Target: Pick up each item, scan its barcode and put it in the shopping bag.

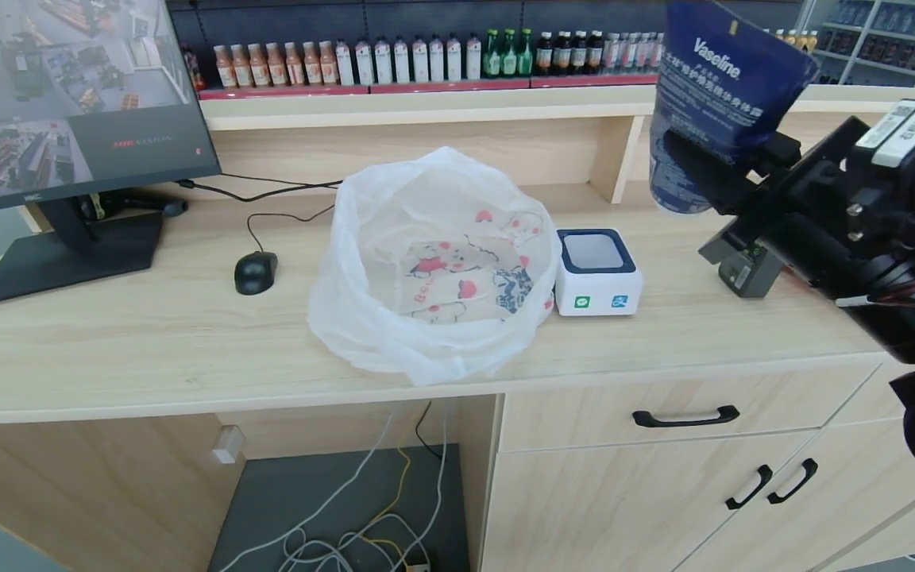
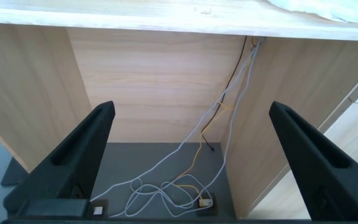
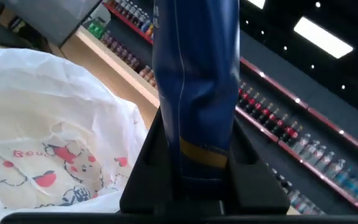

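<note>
- Presently, we find the blue pouch [image 1: 723, 71] held high over the counter [image 1: 148, 342], up and to the right of the scanner [image 1: 596, 274]. The fingers of the right gripper [image 1: 716, 179] pinch its lower end.
- To scan well, we judge that the pouch must come down over the scanner's dark window with its barcode face turned to the glass. We cannot tell which face carries the barcode.
- We advise presenting it level and near the window, without touching it.
- The shopping bag [image 1: 434, 262] stands against the scanner's left side, mouth open upward, so the drop is a short carry across.
- The bag's rim is limp film and rises above the scanner. We clear it from above rather than drag through it.
- The left gripper [image 2: 191, 112] hangs below the counter edge, left of the scanner. Its fingers are spread wide and empty, and it faces loose cables [image 2: 185, 180].
- The mouse [image 1: 256, 272] and monitor [image 1: 68, 95] lie farther left of the scanner, beyond the bag, off the path.
</note>
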Tool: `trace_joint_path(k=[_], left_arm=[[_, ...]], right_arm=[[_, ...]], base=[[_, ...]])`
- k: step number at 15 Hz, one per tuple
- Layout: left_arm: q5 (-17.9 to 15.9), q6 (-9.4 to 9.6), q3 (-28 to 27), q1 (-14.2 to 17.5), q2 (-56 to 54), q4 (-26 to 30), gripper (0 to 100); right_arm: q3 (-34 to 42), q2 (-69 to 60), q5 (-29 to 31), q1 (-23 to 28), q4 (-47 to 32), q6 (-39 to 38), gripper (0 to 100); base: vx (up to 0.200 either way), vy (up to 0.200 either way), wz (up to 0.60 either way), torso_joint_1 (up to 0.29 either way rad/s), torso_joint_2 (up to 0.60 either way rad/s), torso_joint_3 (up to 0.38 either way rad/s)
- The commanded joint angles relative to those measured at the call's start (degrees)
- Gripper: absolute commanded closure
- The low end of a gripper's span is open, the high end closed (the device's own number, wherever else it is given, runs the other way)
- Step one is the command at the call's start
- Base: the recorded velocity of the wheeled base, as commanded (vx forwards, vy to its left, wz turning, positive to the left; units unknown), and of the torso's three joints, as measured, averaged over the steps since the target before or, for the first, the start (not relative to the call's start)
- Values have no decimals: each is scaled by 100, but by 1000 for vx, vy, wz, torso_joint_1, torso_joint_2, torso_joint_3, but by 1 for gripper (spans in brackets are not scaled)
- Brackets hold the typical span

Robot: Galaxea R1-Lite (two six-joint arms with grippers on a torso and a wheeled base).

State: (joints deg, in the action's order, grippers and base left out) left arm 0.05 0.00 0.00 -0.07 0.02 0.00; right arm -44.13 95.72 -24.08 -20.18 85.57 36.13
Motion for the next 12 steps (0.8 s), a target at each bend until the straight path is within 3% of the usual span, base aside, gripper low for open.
trace_joint_path(k=[1, 3, 7, 12], left_arm=[[4, 0, 0, -1, -2, 0, 0], [4, 0, 0, -1, -2, 0, 0], [4, 0, 0, 7, -2, 0, 0], [4, 0, 0, -1, -2, 0, 0]], right_arm=[[-245, 439, -194, -57, -5, 482, 100], [-474, 984, -950, 58, 74, 1027, 100], [-746, 1326, -1899, 673, 101, 1607, 100], [-1142, 1555, -2426, 831, 101, 1933, 100]], base=[[0, 0, 0, 0, 0, 0], [0, 0, 0, 0, 0, 0], [0, 0, 0, 0, 0, 0], [0, 0, 0, 0, 0, 0]])
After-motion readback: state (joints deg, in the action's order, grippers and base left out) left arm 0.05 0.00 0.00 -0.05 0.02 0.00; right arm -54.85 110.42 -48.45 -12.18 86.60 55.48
